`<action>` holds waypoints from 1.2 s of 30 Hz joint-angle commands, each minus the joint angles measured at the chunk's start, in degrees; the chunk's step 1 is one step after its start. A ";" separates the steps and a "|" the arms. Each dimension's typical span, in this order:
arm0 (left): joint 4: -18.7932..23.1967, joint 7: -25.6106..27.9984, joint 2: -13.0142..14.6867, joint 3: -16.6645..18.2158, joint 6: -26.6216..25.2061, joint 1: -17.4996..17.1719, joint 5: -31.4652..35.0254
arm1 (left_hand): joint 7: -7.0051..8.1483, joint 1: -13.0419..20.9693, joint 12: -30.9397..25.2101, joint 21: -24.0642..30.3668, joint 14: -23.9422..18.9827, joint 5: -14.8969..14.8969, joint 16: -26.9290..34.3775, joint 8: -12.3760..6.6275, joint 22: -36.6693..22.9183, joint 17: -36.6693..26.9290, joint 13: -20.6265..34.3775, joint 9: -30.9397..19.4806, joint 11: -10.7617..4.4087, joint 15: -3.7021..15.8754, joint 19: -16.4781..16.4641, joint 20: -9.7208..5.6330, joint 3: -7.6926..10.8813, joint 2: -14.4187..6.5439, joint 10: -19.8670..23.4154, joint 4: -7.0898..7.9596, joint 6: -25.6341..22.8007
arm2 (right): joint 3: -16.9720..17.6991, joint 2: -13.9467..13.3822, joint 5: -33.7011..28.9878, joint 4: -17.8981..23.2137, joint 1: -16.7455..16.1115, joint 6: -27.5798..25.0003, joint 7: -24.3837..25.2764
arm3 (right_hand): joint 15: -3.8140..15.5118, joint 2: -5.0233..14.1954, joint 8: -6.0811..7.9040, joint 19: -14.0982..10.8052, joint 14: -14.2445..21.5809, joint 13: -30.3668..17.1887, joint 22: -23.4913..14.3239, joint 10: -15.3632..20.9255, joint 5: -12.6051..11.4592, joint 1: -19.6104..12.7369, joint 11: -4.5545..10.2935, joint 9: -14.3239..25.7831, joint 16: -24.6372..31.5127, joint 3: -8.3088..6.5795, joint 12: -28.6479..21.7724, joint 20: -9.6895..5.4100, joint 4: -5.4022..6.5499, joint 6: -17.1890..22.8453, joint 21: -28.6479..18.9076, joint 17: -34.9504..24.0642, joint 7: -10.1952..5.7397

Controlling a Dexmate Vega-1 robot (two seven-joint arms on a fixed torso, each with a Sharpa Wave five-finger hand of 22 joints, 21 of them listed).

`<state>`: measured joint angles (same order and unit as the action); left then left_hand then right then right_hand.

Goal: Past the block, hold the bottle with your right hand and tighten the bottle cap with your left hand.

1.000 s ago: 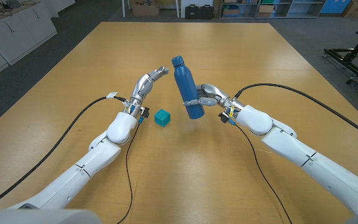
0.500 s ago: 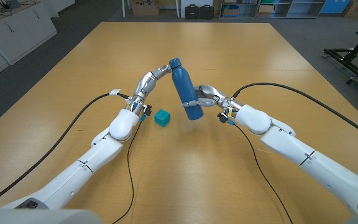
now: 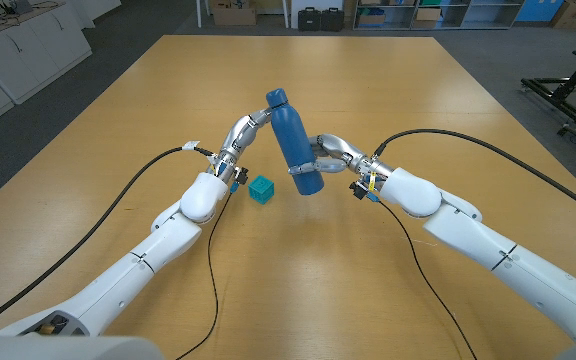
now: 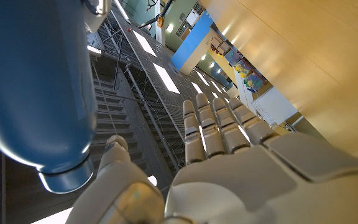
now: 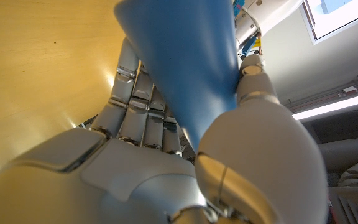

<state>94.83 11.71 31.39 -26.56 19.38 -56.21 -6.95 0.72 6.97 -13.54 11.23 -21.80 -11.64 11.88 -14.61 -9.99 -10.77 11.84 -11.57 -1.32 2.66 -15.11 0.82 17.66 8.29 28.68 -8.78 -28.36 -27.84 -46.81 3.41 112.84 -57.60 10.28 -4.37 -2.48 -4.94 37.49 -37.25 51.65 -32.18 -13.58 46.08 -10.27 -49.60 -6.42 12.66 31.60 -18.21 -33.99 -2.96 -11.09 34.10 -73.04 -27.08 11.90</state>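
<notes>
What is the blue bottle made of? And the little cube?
The bottle looks like painted metal: smooth, matte blue, with soft sheen in the left wrist view; it might be plastic. The cube looks like teal plastic or foam; it is too small to tell.

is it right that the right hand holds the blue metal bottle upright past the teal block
Not quite: the right hand holds the blue metal bottle tilted, its cap leaning toward the left hand, as the head view shows. It is past the small teal block.
</notes>
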 commanded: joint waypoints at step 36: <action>2.43 1.42 1.56 1.73 1.67 -3.73 -0.72 | 0.06 -0.21 0.34 0.11 -0.55 0.09 -0.10 0.19 -0.28 -0.19 0.33 -0.23 -0.05 3.85 -0.12 0.56 0.03 0.26 0.52 -0.06 -0.62 | -0.56 2.49 1.82 -5.45 1.05 -3.97 0.72 | 14.48 10.69 0.12 0.53 9.89 -0.69 0.77 16.27 -0.29 -10.27 15.54 0.22 0.04 -14.09 0.39 -8.00 1.51 15.56 -1.63 -0.74 -13.65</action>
<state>97.01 13.07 32.73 -24.94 20.38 -59.78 -8.01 0.62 6.83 -13.31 11.23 -21.80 -11.64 11.88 -14.62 -9.99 -10.77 11.84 -11.57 -1.32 2.66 -15.11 0.82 17.66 8.43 28.68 -8.78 -28.47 -27.39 -44.82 4.98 109.16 -57.93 7.67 -2.81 -2.48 -4.94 37.35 -37.14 51.65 -32.55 -12.76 46.08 -10.27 -49.60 -6.41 12.66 31.49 -18.22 -33.80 -2.86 -11.09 34.10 -74.39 -27.54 11.90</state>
